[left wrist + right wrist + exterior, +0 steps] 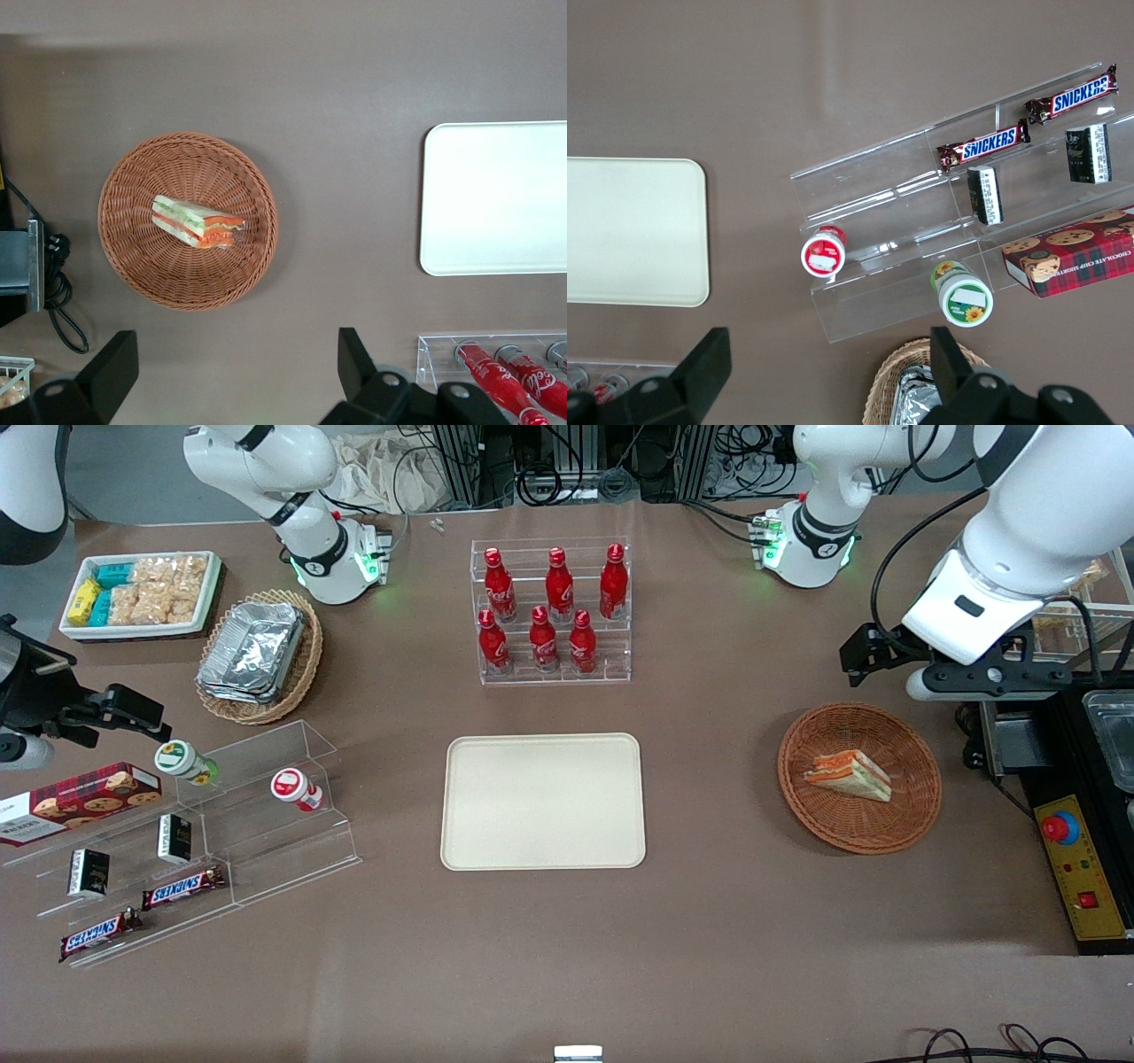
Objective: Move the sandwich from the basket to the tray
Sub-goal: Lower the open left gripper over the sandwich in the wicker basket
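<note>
Task not yet begun: nothing is moved.
The sandwich (849, 774) lies in the basket (912, 815); the tray (542, 801) is bare; the pincer (237, 376) is held released above the basket, grasping nothing.

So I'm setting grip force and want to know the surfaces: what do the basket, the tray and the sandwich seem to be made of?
Basket: woven wicker, reddish-brown, the weave visible. Tray: likely plastic, smooth matte cream with a low moulded rim. Sandwich: soft-looking pale bread over orange and green layers; real or replica, I cannot tell. The end effector hangs open above the table beside the basket.

"SNICKERS" on two candy bars (983, 145); "CHOCOLATE CHIP" on cookie box (1069, 250).
</note>
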